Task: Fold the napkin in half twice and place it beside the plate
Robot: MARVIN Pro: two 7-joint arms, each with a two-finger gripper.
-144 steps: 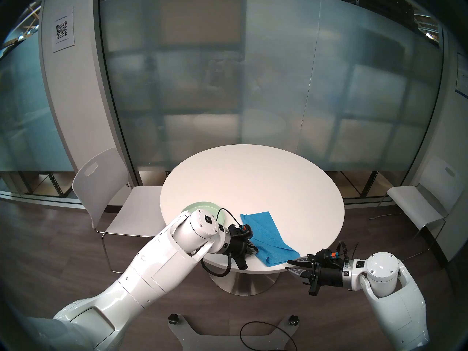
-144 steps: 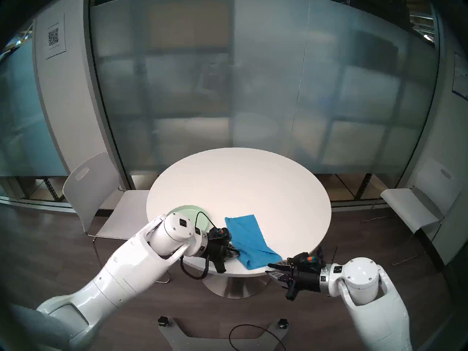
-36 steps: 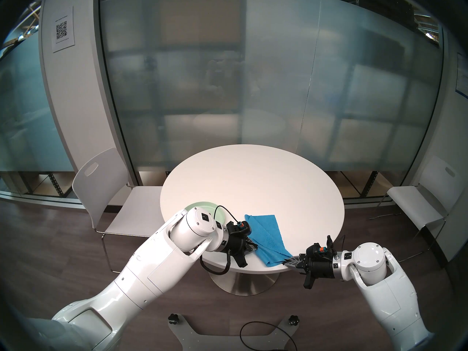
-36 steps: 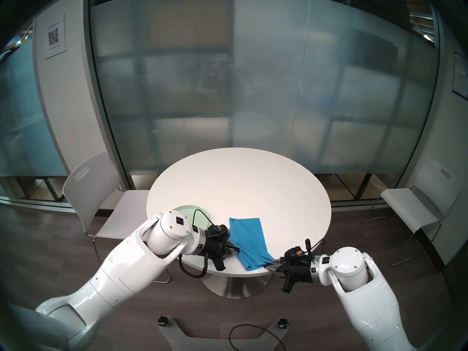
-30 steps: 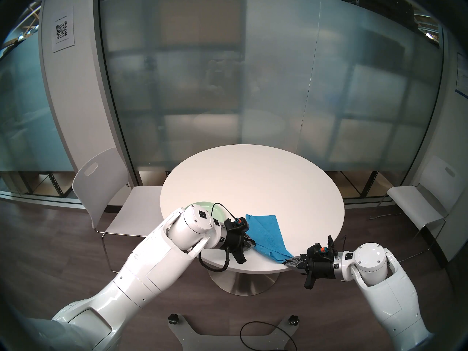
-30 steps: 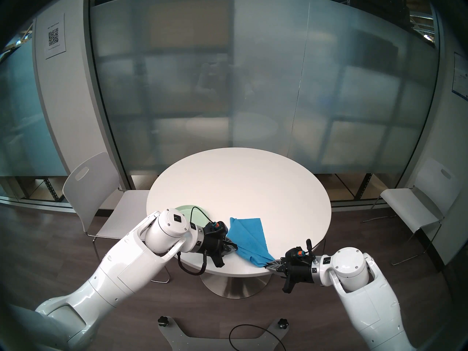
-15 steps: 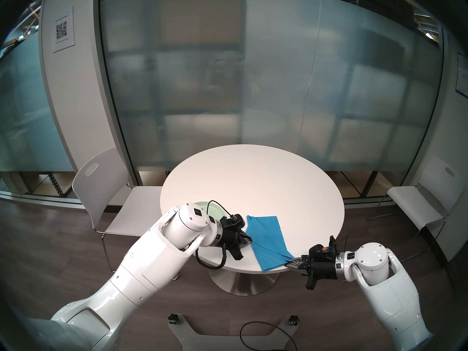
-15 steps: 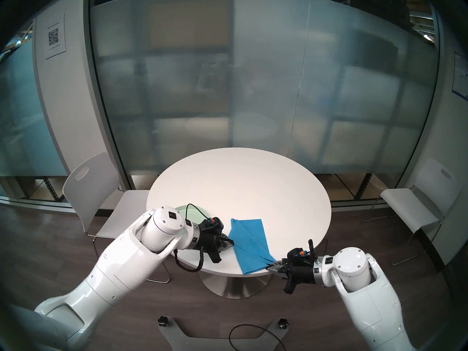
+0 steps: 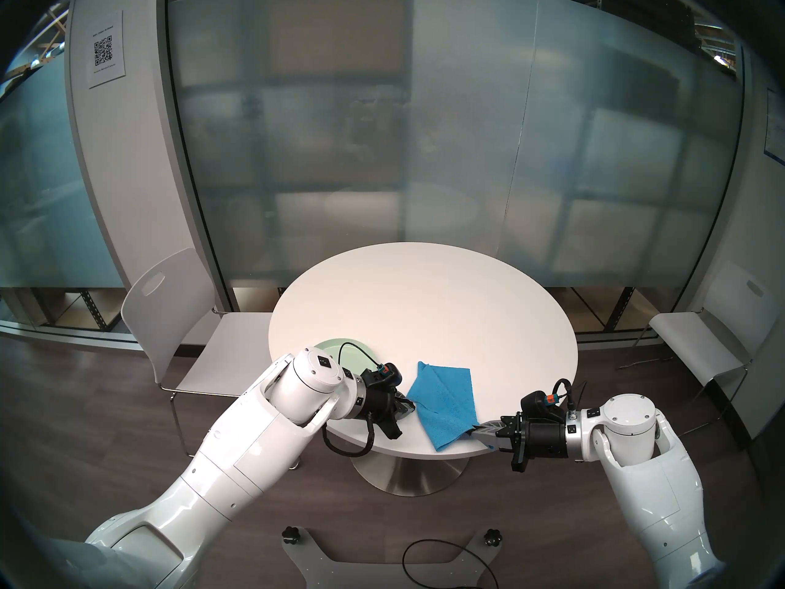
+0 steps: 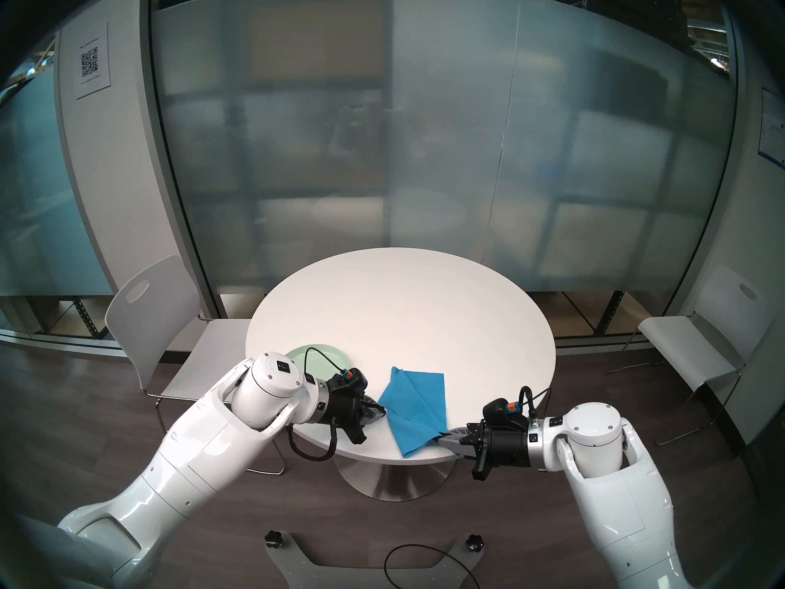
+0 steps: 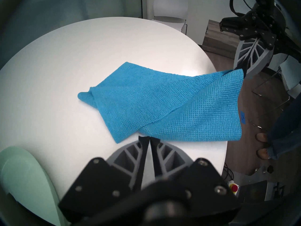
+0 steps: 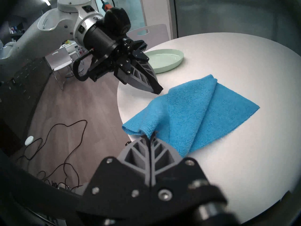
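You see the right gripper (image 12: 150, 136), jaws pinched on a corner of the napkin (image 9: 446, 399) lying on the desk (image 9: 424, 303) beside the plate (image 9: 340, 348), while the left gripper (image 11: 149, 139), jaws nearly closed and empty, hovers at its edge.

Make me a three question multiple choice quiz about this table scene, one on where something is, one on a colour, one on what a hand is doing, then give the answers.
1. Where is the plate relative to the napkin in the head view?
A. to its left
B. to its right
C. under it

2. What colour is the napkin?
A. red
B. bright blue
C. white

3. What is the right hand doing?
A. open above the plate
B. shut on a napkin corner
C. resting on a chair

Answers:
1. A, the plate sits at the table's left edge, apart from the napkin.
2. B, all views show it blue.
3. B, the right wrist view shows the jaws closed with blue cloth pinched at their tips.
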